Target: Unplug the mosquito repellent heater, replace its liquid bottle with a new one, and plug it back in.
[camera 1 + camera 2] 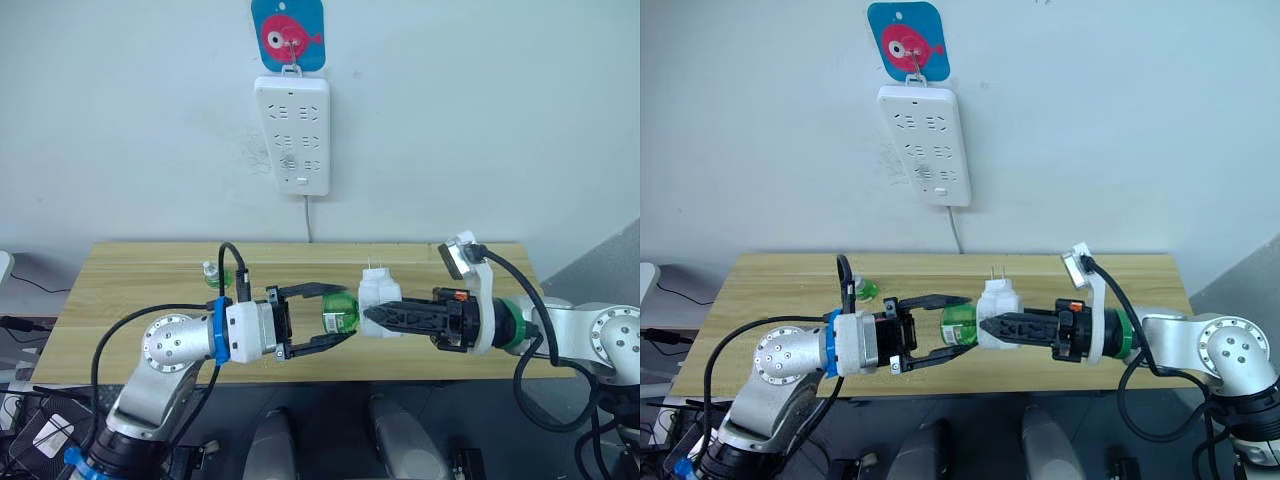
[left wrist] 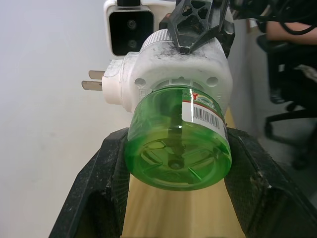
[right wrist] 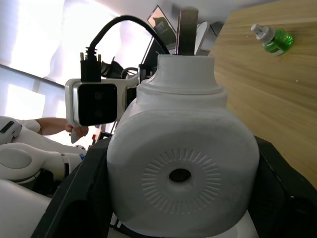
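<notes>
Nearest to us, our two hands meet above the near edge of the counter (image 1: 130, 300). That wooden counter is the largest thing here, running across the scene against a pale wall.

On the wall at twelve o'clock hangs a long white power strip (image 1: 292, 135), its sockets bare, under a blue card with a red fish (image 1: 288, 34). A thin cord drops from the strip toward the counter.

Our right hand (image 1: 372, 318) comes in from three o'clock and is clamped on the mosquito repellent heater (image 1: 378, 292), holding it in the air over the counter's near edge. In the right wrist view the black fingers (image 3: 74, 208) press the white body on both sides. The two metal prongs point up toward twelve o'clock.

Our left hand (image 1: 345, 312) reaches in from nine o'clock with its fingers closed on the liquid bottle (image 1: 340, 311), which sticks out of the heater toward nine o'clock. In the left wrist view the bottle sits between the pads (image 2: 96, 183), which touch it.

Smallest, the new one (image 1: 212, 275) stands on the counter at about ten o'clock from the hands, well apart, white cap on.
</notes>
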Available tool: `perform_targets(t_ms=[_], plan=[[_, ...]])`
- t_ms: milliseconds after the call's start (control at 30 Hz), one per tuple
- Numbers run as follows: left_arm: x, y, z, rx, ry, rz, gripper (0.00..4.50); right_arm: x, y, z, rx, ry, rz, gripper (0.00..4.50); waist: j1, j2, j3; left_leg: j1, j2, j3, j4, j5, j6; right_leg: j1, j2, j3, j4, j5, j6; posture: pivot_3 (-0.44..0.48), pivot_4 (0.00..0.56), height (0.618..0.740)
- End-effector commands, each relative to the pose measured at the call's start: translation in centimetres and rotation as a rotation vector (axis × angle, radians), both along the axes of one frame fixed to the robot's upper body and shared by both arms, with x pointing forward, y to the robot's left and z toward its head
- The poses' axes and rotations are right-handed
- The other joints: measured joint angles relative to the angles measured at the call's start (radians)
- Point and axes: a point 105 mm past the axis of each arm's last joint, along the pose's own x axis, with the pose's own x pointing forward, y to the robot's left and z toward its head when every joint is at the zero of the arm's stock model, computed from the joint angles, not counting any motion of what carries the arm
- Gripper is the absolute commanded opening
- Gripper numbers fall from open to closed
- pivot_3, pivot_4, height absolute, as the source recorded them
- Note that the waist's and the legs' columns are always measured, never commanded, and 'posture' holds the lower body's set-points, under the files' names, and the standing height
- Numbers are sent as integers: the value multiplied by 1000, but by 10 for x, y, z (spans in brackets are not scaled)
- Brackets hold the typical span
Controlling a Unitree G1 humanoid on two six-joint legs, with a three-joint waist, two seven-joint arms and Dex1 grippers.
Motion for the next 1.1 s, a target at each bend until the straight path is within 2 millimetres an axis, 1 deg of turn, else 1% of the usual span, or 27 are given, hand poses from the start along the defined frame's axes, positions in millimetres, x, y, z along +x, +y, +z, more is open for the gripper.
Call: perform_targets(t_ms=[33,67,100,200,300,367,400,467,500,533,600,633,700,767,800,933,1033,1100], plan=[[-2,4,0,44,648,-70,2316,-7,0,10,18,-42,43,3041,-1,0,0,0,0,0,0,0,0,0,0,0,0,0,0,-202,235,740],[-2,7,5,53,795,-93,2302,-8,1,9,14,-43,48,3041,1,0,0,0,0,-2,0,0,0,0,0,-1,1,0,0,-202,234,740],[0,10,10,57,863,-109,2298,-9,1,8,9,-46,55,3041,-1,0,0,-1,0,-4,1,0,0,0,0,-3,1,0,0,-203,232,740],[7,12,14,73,893,-105,2298,-9,2,8,10,-48,59,3041,-4,1,0,0,0,-2,0,0,0,1,0,-2,0,0,0,-203,229,740],[7,8,15,92,828,-96,2298,-9,2,8,13,-49,55,3041,-8,1,0,0,0,-2,-1,0,1,-1,1,-3,0,0,0,-209,228,740],[6,7,11,112,796,-84,2298,-9,1,9,15,-49,50,3041,-7,1,0,0,0,-3,-2,0,1,-1,1,-3,0,0,0,-209,228,740],[7,8,8,124,761,-71,2298,-8,1,9,15,-48,46,3041,-6,1,0,0,0,-3,-2,0,1,-1,1,-3,0,-1,-1,-209,227,740],[7,9,1,155,675,-56,3013,-7,0,9,17,-45,37,3041,-4,1,0,0,0,-3,-2,0,1,-1,1,-3,0,-1,-1,-207,229,740],[8,10,-4,175,595,-44,3216,-6,-1,9,19,-43,30,3041,-4,1,0,0,0,-3,-2,0,1,-1,1,-3,0,-1,-1,-206,229,740],[13,12,-10,189,498,-1,3452,-5,-2,10,21,-39,21,3041,-4,1,0,0,0,-2,-2,0,1,-1,1,-2,0,-1,-1,-207,228,740],[16,17,-19,204,338,27,4110,-3,-4,10,22,-36,10,3041,-3,1,0,0,0,-1,-2,0,1,-1,0,-2,0,-1,-1,-209,232,740],[17,19,-22,196,294,43,4386,-2,-5,10,21,-35,6,3041,0,1,0,0,0,-1,-2,0,1,-1,0,-2,0,-1,-2,-210,232,740],[15,20,-24,169,194,48,4413,-1,-5,10,18,-36,1,3041,3,1,0,0,0,-1,-1,0,1,-1,0,-1,0,-1,-3,-210,233,740],[10,22,-30,166,162,41,4413,0,-6,10,17,-37,-1,3041,4,1,0,0,0,0,-1,0,1,-1,0,-1,-1,-1,-3,-209,234,740],[8,21,-28,144,109,37,4413,0,-6,10,17,-37,-2,3041,4,1,0,0,0,0,-1,0,1,-1,0,0,-1,-1,-3,-211,235,740],[10,13,-6,-8,-116,80,4413,1,-6,10,16,-38,-7,3041,6,1,0,0,0,1,-1,0,1,-1,-1,0,-1,-1,-2,-210,237,740],[9,5,4,-67,-192,78,4413,1,-5,10,16,-39,-7,3041,5,1,0,0,0,1,0,0,1,0,-1,0,0,-1,-2,-210,239,740],[9,1,8,-88,-210,78,4413,1,-5,10,15,-39,-6,3041,5,1,0,0,0,1,0,0,1,0,0,0,0,-1,-2,-211,238,740]])
